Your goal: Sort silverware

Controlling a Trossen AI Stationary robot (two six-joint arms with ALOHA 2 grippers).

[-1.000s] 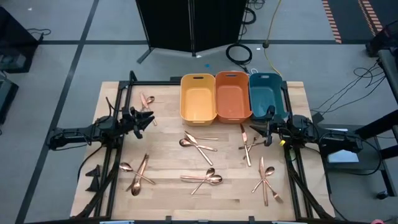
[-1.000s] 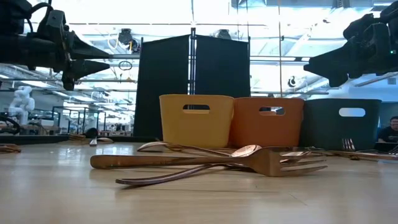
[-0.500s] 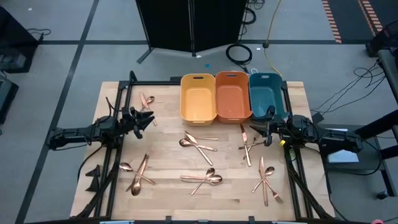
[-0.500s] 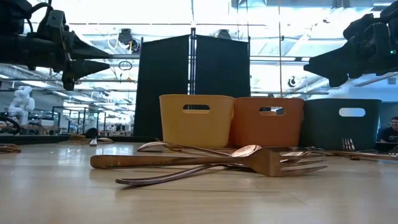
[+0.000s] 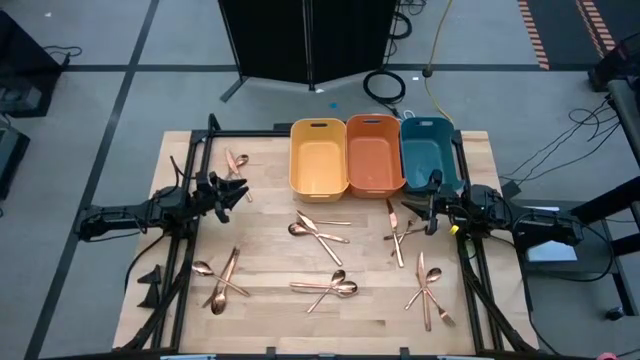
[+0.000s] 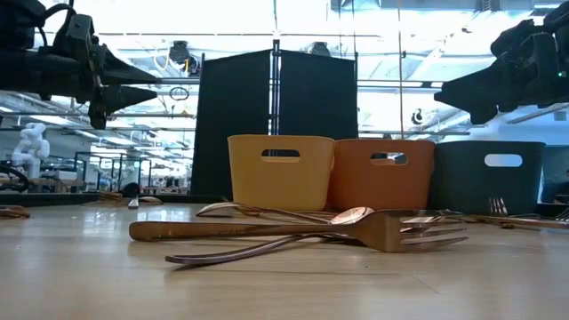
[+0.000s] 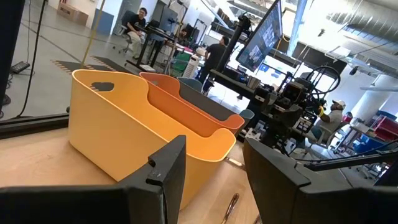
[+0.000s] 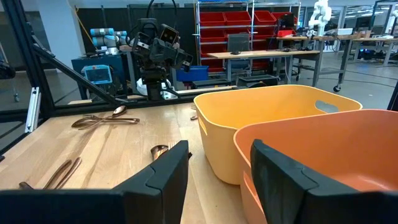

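Copper silverware lies flat on the wooden table in small heaps: one at the far left [image 5: 237,161], one in the middle [image 5: 320,231], one at the near left [image 5: 222,280], one near the middle front [image 5: 325,288], and two at the right [image 5: 397,232] [image 5: 428,290]. My left gripper [image 5: 238,192] hovers open above the table's left part, pointing right. My right gripper [image 5: 410,212] hovers open at the right, pointing left, beside the teal bin. In the low view a fork and spoon [image 6: 356,227] lie in front.
Three plastic bins stand side by side at the far edge: yellow [image 5: 318,157], orange [image 5: 374,153], teal [image 5: 429,150]. A black panel [image 6: 276,116] stands behind them. Bare wood lies between the heaps. People sit and stand in the room beyond [image 7: 134,23].
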